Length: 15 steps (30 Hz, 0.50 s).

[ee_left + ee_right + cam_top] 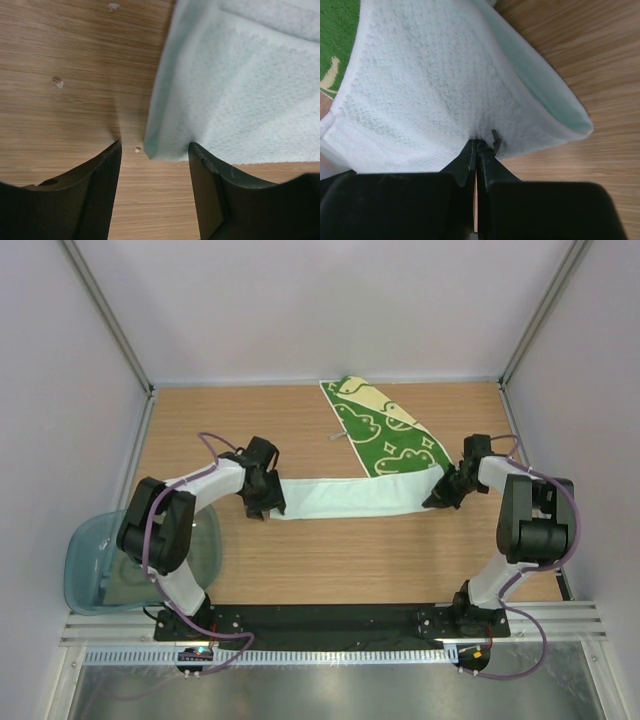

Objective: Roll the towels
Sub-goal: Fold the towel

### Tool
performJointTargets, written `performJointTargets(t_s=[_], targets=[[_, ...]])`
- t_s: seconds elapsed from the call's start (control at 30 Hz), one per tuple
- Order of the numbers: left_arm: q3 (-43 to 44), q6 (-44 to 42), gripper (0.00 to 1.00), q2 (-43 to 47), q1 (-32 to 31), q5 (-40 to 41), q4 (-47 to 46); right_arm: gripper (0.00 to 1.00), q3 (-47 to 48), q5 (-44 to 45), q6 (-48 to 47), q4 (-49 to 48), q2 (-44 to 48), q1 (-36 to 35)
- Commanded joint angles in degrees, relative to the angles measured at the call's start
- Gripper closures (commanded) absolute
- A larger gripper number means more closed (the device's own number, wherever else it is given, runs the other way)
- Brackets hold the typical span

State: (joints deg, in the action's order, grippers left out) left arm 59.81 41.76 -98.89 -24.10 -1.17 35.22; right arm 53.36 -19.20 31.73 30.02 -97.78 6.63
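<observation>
The pale mint-blue towel (350, 497) lies folded into a long strip across the middle of the table. My right gripper (440, 495) is shut on its right end; in the right wrist view the fingers (479, 144) pinch the cloth (435, 85) and lift its edge a little. At the strip's left end my left gripper (262, 502) stands open. In the left wrist view the towel's corner (240, 90) reaches just between the spread fingertips (155, 145), close to the right finger and not squeezed. The green towel with cream patches (385, 435) lies flat behind the strip, its lower end under it.
A translucent teal-grey bin (85, 560) sits at the table's left edge beside the left arm. White walls with metal posts close in the back and sides. A strip of the green towel (335, 40) shows at the right wrist view's left edge.
</observation>
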Motion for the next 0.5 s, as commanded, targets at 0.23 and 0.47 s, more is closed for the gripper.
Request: performJointTargets(t_s=[0.23,0.47], targets=[[-4.1,-0.4,0.48,1.1,1.5,2.8,0.2,0.93,-1.1,6.7,-1.0,5.4,7.1,2.2],[2.7,0.2,0.48,11.0,-1.2,6.7,6.8,0.72,2.2,5.1,-2.6,9.3,9.8,2.2]])
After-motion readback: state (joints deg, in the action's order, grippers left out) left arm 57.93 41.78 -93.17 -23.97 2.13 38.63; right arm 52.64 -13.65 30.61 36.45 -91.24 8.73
